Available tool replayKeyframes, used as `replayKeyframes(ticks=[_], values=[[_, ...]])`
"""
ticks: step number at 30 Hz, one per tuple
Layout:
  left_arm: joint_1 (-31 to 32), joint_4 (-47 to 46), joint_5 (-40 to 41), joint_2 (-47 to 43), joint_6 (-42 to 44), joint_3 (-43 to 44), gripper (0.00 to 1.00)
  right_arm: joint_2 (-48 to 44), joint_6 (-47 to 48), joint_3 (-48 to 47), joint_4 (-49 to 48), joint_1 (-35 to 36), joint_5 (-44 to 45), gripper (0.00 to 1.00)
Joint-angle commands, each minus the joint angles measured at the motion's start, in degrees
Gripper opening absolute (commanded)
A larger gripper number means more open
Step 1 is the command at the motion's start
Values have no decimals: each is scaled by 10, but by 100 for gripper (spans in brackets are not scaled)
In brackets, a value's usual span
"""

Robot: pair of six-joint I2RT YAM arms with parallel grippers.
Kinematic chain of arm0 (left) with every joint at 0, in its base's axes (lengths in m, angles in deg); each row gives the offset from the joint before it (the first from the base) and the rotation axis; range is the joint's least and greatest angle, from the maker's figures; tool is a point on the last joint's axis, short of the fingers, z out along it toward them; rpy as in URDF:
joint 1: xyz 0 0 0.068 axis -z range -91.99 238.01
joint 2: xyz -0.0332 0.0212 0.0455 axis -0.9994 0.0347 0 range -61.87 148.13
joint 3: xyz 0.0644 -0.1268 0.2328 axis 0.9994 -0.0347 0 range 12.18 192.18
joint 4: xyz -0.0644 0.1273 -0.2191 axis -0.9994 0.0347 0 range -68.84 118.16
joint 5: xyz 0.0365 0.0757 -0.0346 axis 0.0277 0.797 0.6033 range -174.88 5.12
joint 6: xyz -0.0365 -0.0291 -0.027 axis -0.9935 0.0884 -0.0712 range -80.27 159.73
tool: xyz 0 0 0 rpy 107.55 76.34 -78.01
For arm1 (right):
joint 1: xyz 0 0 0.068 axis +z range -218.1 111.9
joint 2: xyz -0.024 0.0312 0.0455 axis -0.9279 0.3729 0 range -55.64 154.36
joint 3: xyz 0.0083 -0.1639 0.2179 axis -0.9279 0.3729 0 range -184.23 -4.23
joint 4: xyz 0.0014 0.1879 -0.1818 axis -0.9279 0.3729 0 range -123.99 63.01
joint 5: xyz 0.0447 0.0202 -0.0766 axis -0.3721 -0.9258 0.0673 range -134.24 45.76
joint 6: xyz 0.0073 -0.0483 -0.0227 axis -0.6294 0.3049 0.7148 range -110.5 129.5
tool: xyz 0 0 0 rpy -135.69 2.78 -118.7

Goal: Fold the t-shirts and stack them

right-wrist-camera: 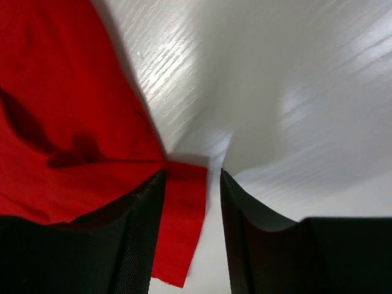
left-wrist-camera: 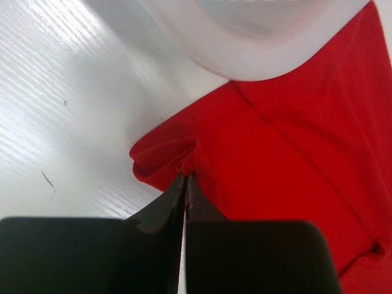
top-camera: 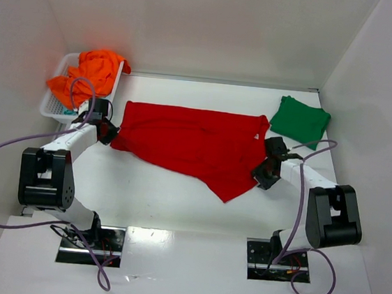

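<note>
**Red shirt taken at the left end only, ready to fold**

The large bright red cloth t-shirt (top-camera: 196,147) lies spread left to right across the middle of the white counter (top-camera: 175,208), a layout that suits a fold made by both arms at once. The left jaws are pinched tight on a small bunched fold at the shirt's left edge, likely to anchor that end so the cloth cannot slide. The right jaws stand part open astride a red corner flap on the shirt's right side. The flap lies between them and is not yet pinched. The folded dark green cloth t-shirt (top-camera: 300,120) sits apart at the far right corner, probably the start of the stack. The crumpled orange cloth t-shirt (top-camera: 95,73) sits in the white plastic lattice basket (top-camera: 51,107) at far left.
</note>
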Motion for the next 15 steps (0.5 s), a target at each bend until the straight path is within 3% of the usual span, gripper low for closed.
replayKeyframes(ticks=[1,6,12,15], values=[[-3,-8,-2,2,4,-10,0,10,3,3,-22,23,12,47],[-3,-8,-2,2,4,-10,0,16,-2,3,-22,23,17,37],[-3,-8,-2,2,4,-10,0,9,-2,3,-11,23,43,8],[-3,-8,-2,2,4,-10,0,2,-2,-2,3,23,56,3]])
